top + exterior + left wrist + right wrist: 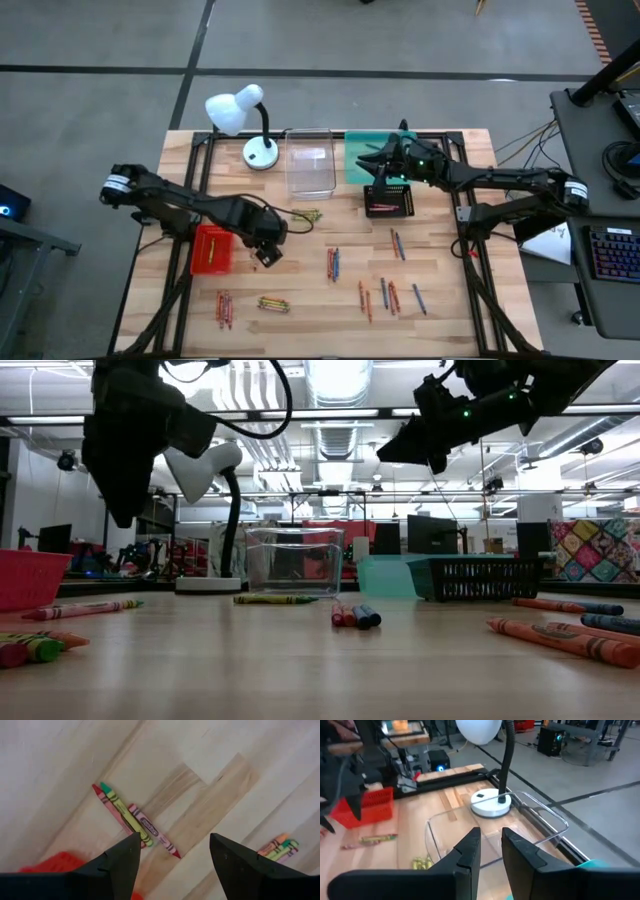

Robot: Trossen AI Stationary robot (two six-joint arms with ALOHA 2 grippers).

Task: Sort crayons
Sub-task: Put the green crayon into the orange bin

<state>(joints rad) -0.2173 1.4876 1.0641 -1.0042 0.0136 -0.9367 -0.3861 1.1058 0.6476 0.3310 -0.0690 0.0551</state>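
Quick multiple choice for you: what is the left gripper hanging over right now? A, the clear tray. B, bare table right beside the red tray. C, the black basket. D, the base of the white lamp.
B: in the high view the left gripper sits just off the red tray, and its wrist view looks down on bare wood with a few crayons.

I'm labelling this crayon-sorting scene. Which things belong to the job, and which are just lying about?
Job:
crayons scattered on the table
red tray
clear tray
teal tray
black tray
left gripper, open
right gripper

Lying about:
white desk lamp
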